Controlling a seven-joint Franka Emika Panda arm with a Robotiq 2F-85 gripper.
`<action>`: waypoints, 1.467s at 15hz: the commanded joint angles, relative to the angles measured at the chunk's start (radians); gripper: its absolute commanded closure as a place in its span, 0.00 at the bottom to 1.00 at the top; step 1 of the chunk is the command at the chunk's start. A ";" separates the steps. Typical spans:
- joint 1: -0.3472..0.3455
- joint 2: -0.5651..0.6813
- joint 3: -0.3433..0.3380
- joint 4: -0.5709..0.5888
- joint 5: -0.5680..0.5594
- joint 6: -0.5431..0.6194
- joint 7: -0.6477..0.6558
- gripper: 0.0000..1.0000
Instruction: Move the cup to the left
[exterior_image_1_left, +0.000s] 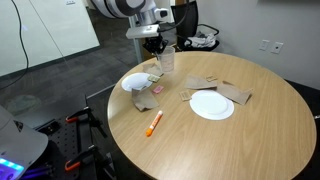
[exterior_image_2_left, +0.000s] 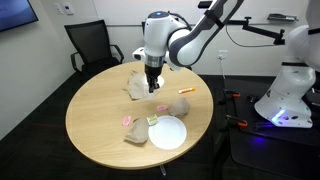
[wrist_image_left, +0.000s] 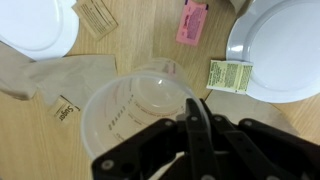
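End effector: my end effector (wrist_image_left: 196, 108) shows its fingers drawn together into one dark bar at the rim of the cup (wrist_image_left: 135, 110). I judge that they pinch the cup's wall between them.

Cup position: the cup is directly under my wrist, at the far side of the table (exterior_image_1_left: 200, 140) in an exterior view, close to the table's edge. It is well apart from the white plate (exterior_image_1_left: 212, 105).

Done so far: I judge the approach and the grasp complete.

Cup height: the cup's base is already lifted clear of the table.

Left to do: by my assessment, the carry to the left and the release. Nothing shows the cup set down at a new place.

Wrist view only: this view looks down into the clear tumbler and shows the moulded marks on its wall. It shows my fingers at the rim, a pink packet (wrist_image_left: 192, 22), a printed packet (wrist_image_left: 230, 75) and a second white plate (wrist_image_left: 35, 25).

Exterior views only: these show my arm's posture and the cup's place on the whole table. An orange marker (exterior_image_1_left: 154, 122) lies on the near side. In an exterior view my end effector (exterior_image_2_left: 152, 88) hides the cup almost wholly, so the grip cannot be checked there.
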 joint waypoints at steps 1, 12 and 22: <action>0.012 0.071 0.003 0.061 -0.025 0.023 0.039 0.99; 0.050 0.234 -0.026 0.161 -0.043 0.070 0.108 0.99; 0.110 0.192 -0.059 0.133 -0.109 0.082 0.203 0.27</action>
